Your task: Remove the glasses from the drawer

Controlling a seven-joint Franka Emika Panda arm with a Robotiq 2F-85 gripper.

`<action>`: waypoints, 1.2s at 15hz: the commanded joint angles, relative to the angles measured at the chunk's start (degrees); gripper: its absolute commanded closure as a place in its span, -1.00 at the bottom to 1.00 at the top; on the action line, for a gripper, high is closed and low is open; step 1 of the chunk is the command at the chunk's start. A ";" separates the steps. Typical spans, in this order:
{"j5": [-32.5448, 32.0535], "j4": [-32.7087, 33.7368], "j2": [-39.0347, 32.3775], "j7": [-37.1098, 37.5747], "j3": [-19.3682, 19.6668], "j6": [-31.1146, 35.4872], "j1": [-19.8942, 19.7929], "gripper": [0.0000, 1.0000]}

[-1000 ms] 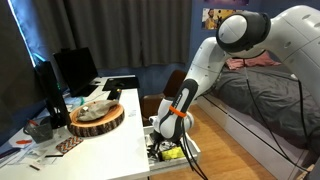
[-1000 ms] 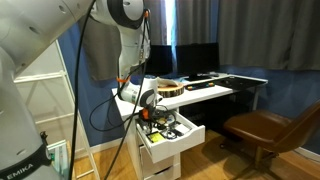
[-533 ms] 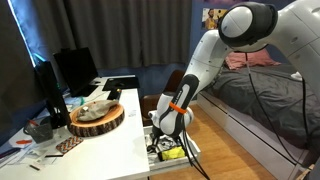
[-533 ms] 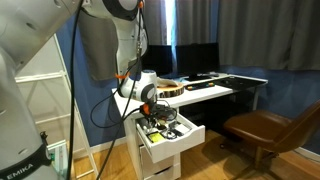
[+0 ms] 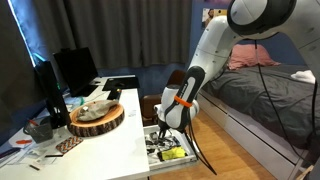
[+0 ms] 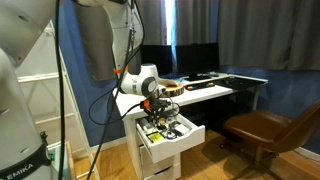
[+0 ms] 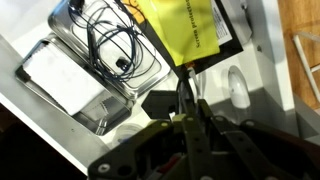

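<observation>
The white drawer (image 5: 192,150) stands pulled open under the desk, also in the other exterior view (image 6: 176,147) and in the wrist view (image 7: 262,45). Inside lie a yellow flat item (image 7: 186,30) and dark clutter. My gripper (image 7: 186,100) is shut, and a thin dark piece of the glasses (image 7: 183,78) sticks out from between its fingertips. The rest of the glasses is hidden by the fingers. In both exterior views the gripper (image 5: 169,124) (image 6: 158,98) hangs just above the open drawer.
A clear tray of black cables (image 7: 110,45) and a white box (image 7: 60,78) lie in the drawer's left part, a small white object (image 7: 236,88) on the right. On the desk is a round wooden tray (image 5: 97,118). A brown chair (image 6: 265,128) and a bed (image 5: 270,90) are nearby.
The arm has risen, lifting the shut gripper up from inside the drawer to just above it.
</observation>
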State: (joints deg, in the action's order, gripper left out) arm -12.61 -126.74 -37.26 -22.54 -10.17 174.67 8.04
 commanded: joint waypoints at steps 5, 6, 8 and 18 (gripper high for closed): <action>-2.45 -6.22 8.87 9.51 11.69 -2.01 8.42 0.85; -3.02 -6.71 9.59 11.38 14.57 -1.88 10.59 0.85; -3.54 -7.64 10.70 13.30 16.51 -0.91 11.86 0.85; -8.36 -12.85 17.99 21.71 36.84 7.85 34.96 0.85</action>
State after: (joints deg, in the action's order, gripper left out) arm -17.63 -136.28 -22.97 -4.99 16.85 179.67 32.36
